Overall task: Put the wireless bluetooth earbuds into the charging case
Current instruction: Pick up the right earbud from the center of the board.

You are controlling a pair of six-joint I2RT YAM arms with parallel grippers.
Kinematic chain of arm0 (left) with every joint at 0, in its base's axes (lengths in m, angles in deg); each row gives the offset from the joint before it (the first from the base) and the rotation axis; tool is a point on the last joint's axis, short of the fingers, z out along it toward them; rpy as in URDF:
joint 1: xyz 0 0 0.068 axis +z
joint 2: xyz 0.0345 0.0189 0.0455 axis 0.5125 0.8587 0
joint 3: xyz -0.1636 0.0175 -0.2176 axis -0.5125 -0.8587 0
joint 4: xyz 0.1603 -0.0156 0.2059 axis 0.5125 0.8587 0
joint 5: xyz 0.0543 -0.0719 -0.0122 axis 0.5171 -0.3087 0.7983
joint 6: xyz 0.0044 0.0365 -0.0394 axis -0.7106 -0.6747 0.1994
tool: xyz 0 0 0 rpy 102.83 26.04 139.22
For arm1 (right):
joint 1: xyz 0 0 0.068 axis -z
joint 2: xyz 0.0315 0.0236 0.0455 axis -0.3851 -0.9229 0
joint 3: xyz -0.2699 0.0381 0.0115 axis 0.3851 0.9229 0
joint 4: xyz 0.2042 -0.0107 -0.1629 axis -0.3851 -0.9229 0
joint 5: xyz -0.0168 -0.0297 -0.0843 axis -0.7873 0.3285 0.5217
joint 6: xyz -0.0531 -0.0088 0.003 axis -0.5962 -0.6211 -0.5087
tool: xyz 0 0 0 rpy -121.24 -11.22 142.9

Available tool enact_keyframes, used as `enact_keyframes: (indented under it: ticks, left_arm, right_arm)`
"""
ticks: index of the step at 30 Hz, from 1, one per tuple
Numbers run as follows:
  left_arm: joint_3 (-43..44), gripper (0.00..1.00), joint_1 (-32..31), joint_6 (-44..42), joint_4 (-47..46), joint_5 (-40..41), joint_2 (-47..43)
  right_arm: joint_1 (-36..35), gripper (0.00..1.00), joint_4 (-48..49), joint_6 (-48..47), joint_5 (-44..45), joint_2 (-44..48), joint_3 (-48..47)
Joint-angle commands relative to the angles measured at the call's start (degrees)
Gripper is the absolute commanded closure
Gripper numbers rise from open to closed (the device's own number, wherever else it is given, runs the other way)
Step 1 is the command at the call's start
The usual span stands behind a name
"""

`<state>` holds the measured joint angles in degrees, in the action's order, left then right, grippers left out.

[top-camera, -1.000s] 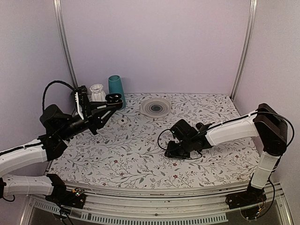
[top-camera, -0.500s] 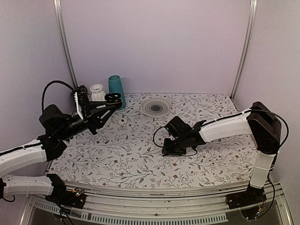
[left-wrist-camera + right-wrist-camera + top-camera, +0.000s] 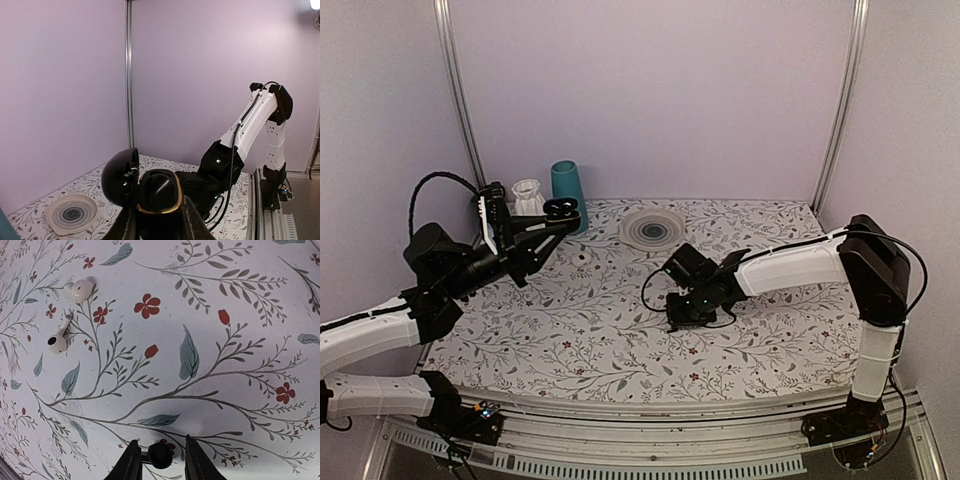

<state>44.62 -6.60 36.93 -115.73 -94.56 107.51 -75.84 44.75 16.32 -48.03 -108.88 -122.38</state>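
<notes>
My left gripper (image 3: 556,214) is raised over the table's back left and is shut on the charging case (image 3: 159,192), a black pebble with a gold rim. Its lid (image 3: 120,177) hangs open toward the back. Near the table's middle, my right gripper (image 3: 677,319) points down at the floral cloth. In the right wrist view its fingers (image 3: 131,460) straddle one small black earbud (image 3: 160,456). The earbud's stem touches the left finger, and a gap shows between the earbud and the right finger. No other black earbud is in view.
Two white earbuds (image 3: 80,290) (image 3: 57,341) lie on the cloth ahead of the right gripper. A ribbed clear dish (image 3: 652,229), a teal cup (image 3: 567,185) and a white vase (image 3: 528,197) stand along the back. A small white object (image 3: 583,256) lies near the left gripper.
The right arm has swung left and the gripper has stayed low over the cloth, its jaws narrowing around the black earbud. The left arm and the case have not moved.
</notes>
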Motion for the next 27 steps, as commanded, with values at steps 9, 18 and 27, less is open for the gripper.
enact_keyframes:
  ticks: [9, 18, 27]
  left_arm:
    - [1.0, 1.0, 0.6, -0.6, -0.7, -0.4, 0.7]
    - [1.3, 1.0, 0.6, -0.5, -0.8, -0.6, 1.2]
    - [1.6, 1.0, 0.6, -0.2, -1.0, -1.0, 1.8]
  right_arm:
    - [-1.8, 0.73, -4.1, -2.3, 3.0, -2.7, -3.8]
    - [-1.9, 0.75, -3.3, -2.0, 3.2, -2.2, -2.5]
    - [-2.0, 0.76, -2.4, -1.5, 3.8, -2.7, -1.9]
